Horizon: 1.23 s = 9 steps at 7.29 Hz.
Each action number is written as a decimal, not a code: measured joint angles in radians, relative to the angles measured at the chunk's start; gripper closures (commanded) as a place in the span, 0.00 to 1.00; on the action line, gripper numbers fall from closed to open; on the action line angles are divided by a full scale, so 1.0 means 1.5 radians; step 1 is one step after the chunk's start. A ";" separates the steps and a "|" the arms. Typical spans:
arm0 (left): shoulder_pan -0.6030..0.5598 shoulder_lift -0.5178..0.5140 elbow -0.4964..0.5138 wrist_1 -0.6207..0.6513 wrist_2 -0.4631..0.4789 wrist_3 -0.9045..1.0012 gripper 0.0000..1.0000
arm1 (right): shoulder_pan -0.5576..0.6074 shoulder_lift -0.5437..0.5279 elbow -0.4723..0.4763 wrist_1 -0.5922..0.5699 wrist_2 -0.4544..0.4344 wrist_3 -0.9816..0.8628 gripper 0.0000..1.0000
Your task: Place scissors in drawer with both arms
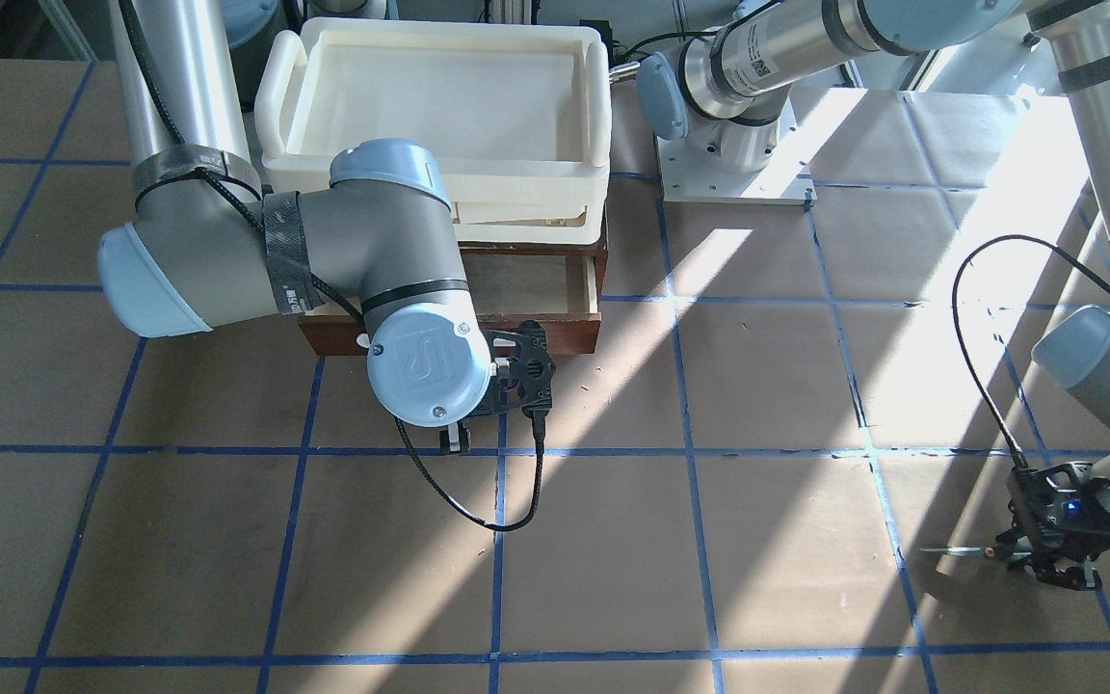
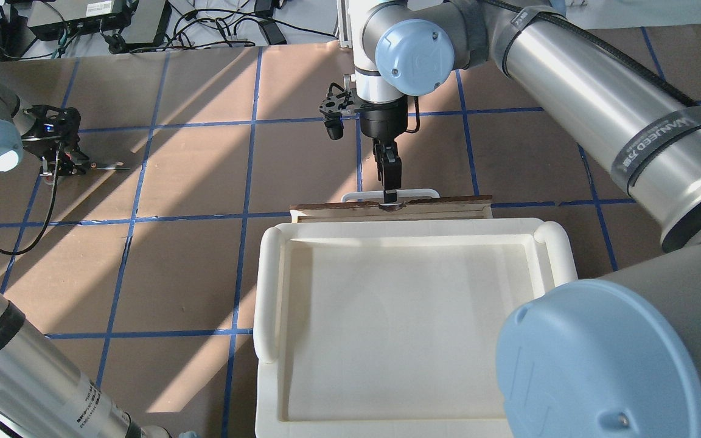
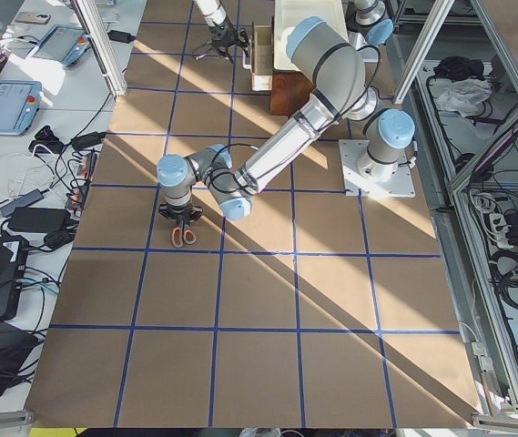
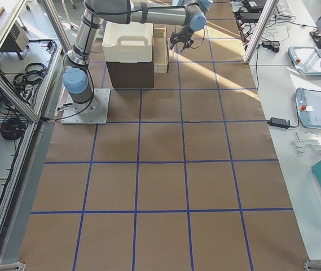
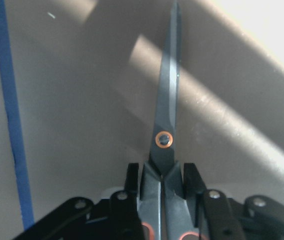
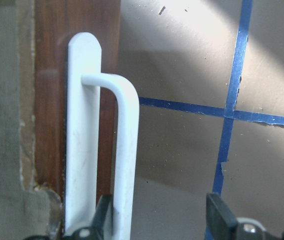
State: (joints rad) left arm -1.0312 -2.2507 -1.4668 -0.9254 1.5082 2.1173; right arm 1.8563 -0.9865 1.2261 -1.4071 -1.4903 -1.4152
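The scissors (image 5: 167,115) are pinched just behind the orange pivot between my left gripper's (image 5: 161,182) fingers. Their blades point away from the gripper, low over the brown table. In the front view the left gripper (image 1: 1017,557) is at the lower right and the blades (image 1: 950,551) stick out to its left. The drawer (image 1: 574,333) with its reddish-brown front stands partly pulled out under the cream tray. My right gripper (image 2: 390,196) is open at the drawer's white handle (image 6: 124,150). One finger (image 6: 104,215) is beside the bar and the other (image 6: 221,215) is well clear of it.
A large cream plastic tray (image 2: 268,292) sits on top of the drawer cabinet. The brown table (image 1: 613,540) has a grid of blue tape lines. The right arm's wrist (image 1: 430,361) and its cable hang in front of the drawer. Sunlight stripes cross the table.
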 measured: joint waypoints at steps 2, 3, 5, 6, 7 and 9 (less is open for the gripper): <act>-0.024 0.032 0.000 -0.019 0.004 -0.004 1.00 | -0.007 0.014 -0.024 -0.009 -0.008 -0.004 0.33; -0.041 0.052 0.000 -0.046 0.005 -0.014 1.00 | -0.008 0.024 -0.033 -0.020 -0.011 -0.006 0.34; -0.078 0.096 0.000 -0.111 0.005 -0.053 1.00 | -0.010 0.033 -0.039 -0.042 -0.013 -0.015 0.36; -0.102 0.120 -0.001 -0.138 0.004 -0.078 1.00 | -0.011 0.036 -0.044 -0.050 -0.014 -0.019 0.38; -0.125 0.142 -0.001 -0.162 0.004 -0.101 1.00 | -0.011 0.040 -0.051 -0.058 -0.019 -0.022 0.39; -0.152 0.170 -0.001 -0.191 0.004 -0.121 1.00 | -0.011 0.046 -0.059 -0.075 -0.026 -0.028 0.39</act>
State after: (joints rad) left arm -1.2595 -1.9961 -1.4690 -1.2126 1.5136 1.9352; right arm 1.8393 -0.9178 1.1376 -1.5196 -1.5296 -1.4575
